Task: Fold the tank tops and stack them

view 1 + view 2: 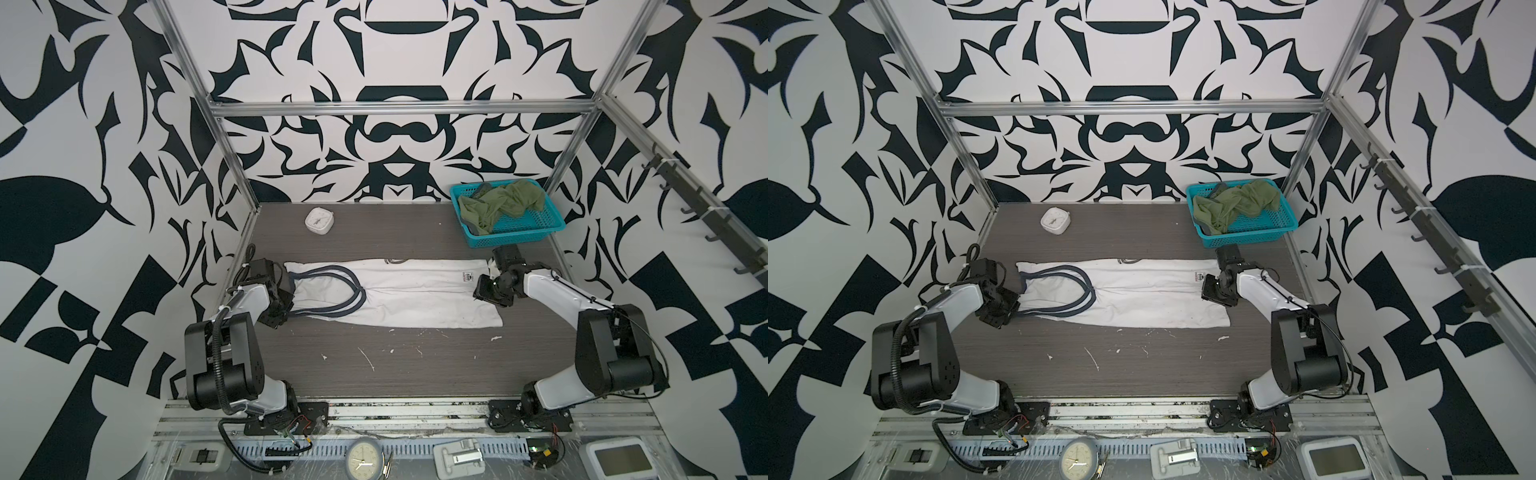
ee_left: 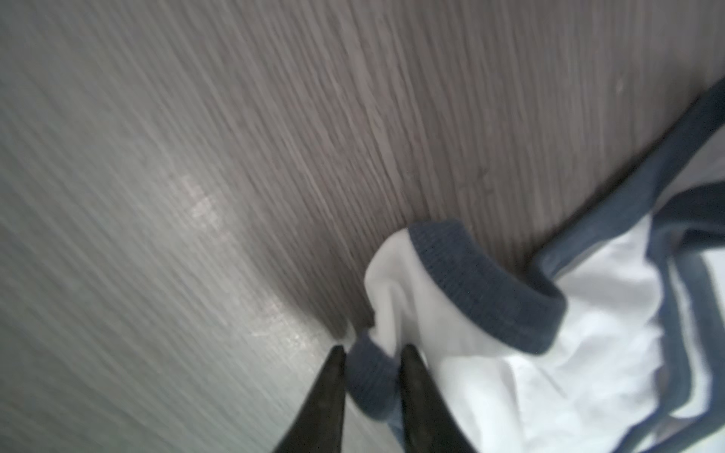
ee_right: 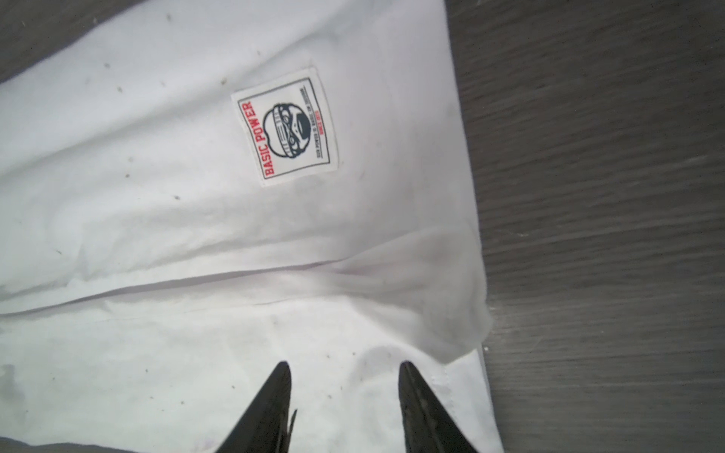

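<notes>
The white tank top (image 1: 415, 295) is lying flat on the dark wood-grain table (image 1: 395, 374), folded lengthwise into a long strip. In both top views its navy-edged straps are pointing toward the left arm and its bottom hem toward the right arm.

The left gripper (image 2: 372, 353) is working at the strap end. In the left wrist view its two dark fingers (image 2: 333, 392) are pressing in from either side on a navy strap (image 2: 482, 282), so the claw is clamped on the white tank top. The cloth beside the grip is bunching up slightly off the table. That view is blurred, so finer detail of the grip cannot be told.

The right gripper (image 3: 345, 368) is hovering at the opposite end, over the hem corner. Its fingers (image 3: 274, 400) are standing apart with plain white cloth showing between them, and nothing is gripped. A woven label (image 3: 288, 125) reading BASIC POWER is sitting on the cloth near the hem edge, beyond the fingertips. A lengthwise fold line is running across the cloth between the label and the fingers.

The olive green tank top (image 1: 498, 203) is lying crumpled in the teal basket (image 1: 519, 239), which is standing at the far right corner of the table, well apart from the white one. A small white square clock (image 1: 320, 221) is resting near the far left edge of the table.
</notes>
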